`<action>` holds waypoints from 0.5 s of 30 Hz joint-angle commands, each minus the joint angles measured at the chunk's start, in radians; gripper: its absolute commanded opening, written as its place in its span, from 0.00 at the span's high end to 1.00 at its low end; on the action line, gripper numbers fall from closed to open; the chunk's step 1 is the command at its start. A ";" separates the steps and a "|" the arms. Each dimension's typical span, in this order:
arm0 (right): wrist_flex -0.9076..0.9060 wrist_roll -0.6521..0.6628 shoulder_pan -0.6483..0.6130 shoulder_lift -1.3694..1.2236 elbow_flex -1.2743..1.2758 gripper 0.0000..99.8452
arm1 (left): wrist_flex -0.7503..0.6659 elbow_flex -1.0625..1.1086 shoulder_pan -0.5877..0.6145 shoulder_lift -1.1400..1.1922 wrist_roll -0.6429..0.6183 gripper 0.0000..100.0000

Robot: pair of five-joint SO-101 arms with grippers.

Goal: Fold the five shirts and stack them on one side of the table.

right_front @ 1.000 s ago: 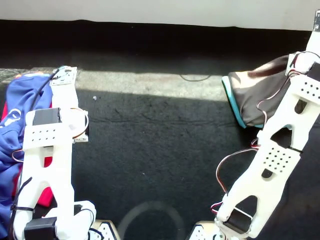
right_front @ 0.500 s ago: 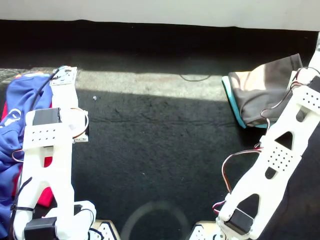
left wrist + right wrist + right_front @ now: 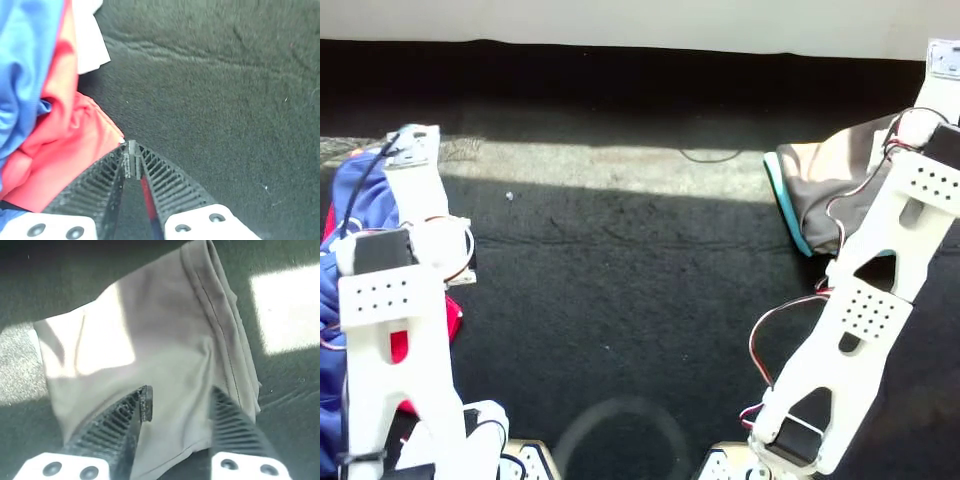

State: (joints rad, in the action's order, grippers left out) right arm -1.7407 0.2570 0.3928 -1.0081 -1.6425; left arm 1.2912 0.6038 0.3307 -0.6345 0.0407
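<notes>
— Left claw (image 3: 131, 150)?
— Pinched tight, tips at the edge of the red shirt (image 3: 60, 150) beside the blue shirt (image 3: 25, 60). Red sliver between the fingers (image 3: 100, 185); hard to tell whether cloth.
— Labels?
— White scrap (image 3: 90, 45) by the pile, unclear whether a tag. Cropped at the tabletop's (image 3: 620, 280) left edge.
— Right claw (image 3: 182, 397)?
— Half open and closing over the grey shirt (image 3: 165, 340), far right, partly hidden behind the arm (image 3: 880, 290).

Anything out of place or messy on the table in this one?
Yes: the blue shirt and red shirt lie crumpled in an unfolded heap at the left edge of the table, beside the shut left gripper. The grey shirt on the right is folded, lying over a teal shirt.
</notes>
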 commanded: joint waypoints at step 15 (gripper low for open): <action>0.051 0.089 0.283 -0.288 -0.120 0.99 | 0.000 -0.018 0.035 -0.065 0.133 0.99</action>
State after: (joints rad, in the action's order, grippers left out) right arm -1.7024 0.3353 0.6536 -1.3073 -1.6410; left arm 1.2912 0.6038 0.3583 -0.6667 0.1665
